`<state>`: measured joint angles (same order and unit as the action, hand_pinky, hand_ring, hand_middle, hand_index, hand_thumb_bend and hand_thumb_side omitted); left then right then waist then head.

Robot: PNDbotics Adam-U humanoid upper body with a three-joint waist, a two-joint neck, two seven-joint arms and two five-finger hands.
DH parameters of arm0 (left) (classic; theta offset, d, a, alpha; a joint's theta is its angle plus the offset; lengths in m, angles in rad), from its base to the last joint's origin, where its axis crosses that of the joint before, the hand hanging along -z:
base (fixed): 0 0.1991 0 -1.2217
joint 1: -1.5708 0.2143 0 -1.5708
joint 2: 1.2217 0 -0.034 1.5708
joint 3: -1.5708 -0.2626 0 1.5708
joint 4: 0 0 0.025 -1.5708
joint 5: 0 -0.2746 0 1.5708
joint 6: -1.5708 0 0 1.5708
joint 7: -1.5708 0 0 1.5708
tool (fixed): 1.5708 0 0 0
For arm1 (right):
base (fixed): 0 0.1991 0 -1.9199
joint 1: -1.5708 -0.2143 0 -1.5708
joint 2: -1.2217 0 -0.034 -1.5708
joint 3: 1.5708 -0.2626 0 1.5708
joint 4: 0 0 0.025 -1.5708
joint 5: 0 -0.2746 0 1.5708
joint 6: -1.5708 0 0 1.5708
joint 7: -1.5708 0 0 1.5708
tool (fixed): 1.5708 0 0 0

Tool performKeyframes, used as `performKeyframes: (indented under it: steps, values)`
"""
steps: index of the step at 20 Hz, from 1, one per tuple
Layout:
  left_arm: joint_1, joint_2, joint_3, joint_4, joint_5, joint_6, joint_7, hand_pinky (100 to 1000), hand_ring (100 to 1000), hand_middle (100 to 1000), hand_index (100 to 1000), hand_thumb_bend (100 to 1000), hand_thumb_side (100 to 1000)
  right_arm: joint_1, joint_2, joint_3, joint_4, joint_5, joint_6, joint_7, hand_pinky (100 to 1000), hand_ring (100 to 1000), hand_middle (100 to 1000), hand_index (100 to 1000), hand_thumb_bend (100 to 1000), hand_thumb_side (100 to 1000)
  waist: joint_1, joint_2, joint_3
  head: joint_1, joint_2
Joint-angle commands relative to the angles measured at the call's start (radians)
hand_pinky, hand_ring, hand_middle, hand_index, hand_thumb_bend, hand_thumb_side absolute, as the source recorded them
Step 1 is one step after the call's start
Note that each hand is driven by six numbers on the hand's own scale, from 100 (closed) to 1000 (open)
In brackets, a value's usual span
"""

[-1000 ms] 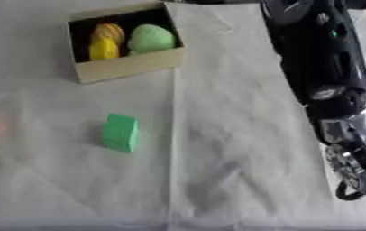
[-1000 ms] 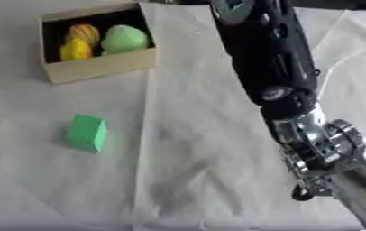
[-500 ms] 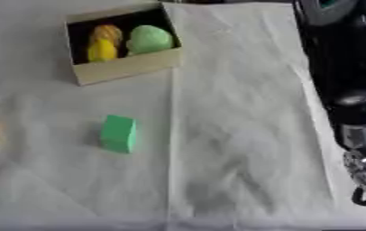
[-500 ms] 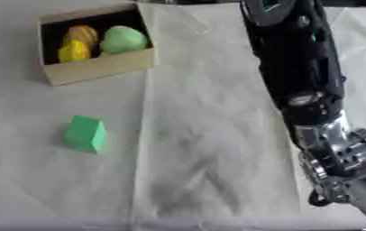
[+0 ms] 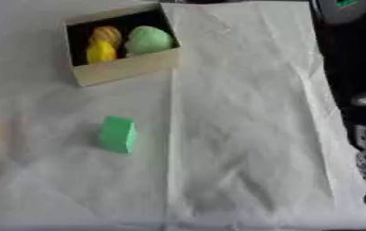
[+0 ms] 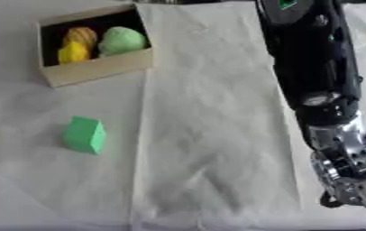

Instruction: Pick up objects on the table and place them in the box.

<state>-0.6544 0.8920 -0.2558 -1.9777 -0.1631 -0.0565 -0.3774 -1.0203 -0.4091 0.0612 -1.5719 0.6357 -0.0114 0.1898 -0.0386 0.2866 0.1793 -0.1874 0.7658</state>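
**Green block on creased cloth, box at the far left**

Left eye view: a cardboard box [image 5: 123, 72] holds two yellow rounded pieces and a pale green lump; a matte green block [image 5: 117, 134] lies well apart on the wrinkled white table [image 5: 241, 113].

Right eye view: the right hand [image 6: 358, 187] is cropped by the frame edge; its fingers cannot be told.

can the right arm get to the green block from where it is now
Probably yes. Nothing lies on the cloth between the right arm at the right edge and the green block on the left half, though it must cross most of the table. Its hand is barely in view.
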Motion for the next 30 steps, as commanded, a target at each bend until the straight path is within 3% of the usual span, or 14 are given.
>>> performKeyframes:
  steps: [1,9,17,24,28,30]
  values:
    - [-0.029,0.058,-0.029,0.011,-0.022,-0.024,-0.106,900,922,852,924,103,216,-0.016,0.000,-0.013,-0.025,0.007,0.002,0.002,711,829,755,933,100,264,0.018,-0.035,-0.001,0.002,0.004]
    - [-0.107,0.033,-0.136,0.083,-0.012,-0.041,-0.316,932,948,879,930,152,273,-0.013,0.021,-0.011,-0.023,0.011,0.004,0.005,710,825,753,927,100,292,0.021,-0.038,-0.003,0.010,0.004]
    - [-0.180,-0.023,-0.200,0.040,-0.013,0.090,-0.320,935,949,877,927,125,310,0.003,0.037,-0.011,-0.018,0.005,0.004,0.006,706,820,749,926,100,358,0.029,-0.039,0.002,0.010,0.004]
    - [-0.239,-0.114,-0.266,0.072,-0.059,0.187,-0.361,953,955,861,905,315,617,0.013,0.045,-0.008,-0.018,-0.003,0.000,0.007,705,814,743,920,100,385,0.033,-0.041,0.004,0.010,0.004]
    - [-0.250,-0.162,-0.310,0.122,-0.110,0.209,-0.389,955,955,860,892,369,685,0.015,0.050,-0.007,-0.023,-0.007,-0.002,0.007,704,811,740,918,100,400,0.034,-0.041,0.002,0.014,0.004]
    - [-0.251,-0.181,-0.326,0.145,-0.125,0.209,-0.411,958,958,851,891,368,677,0.016,0.052,-0.007,-0.025,-0.008,-0.002,0.006,703,810,740,918,100,405,0.034,-0.040,0.001,0.015,0.004]
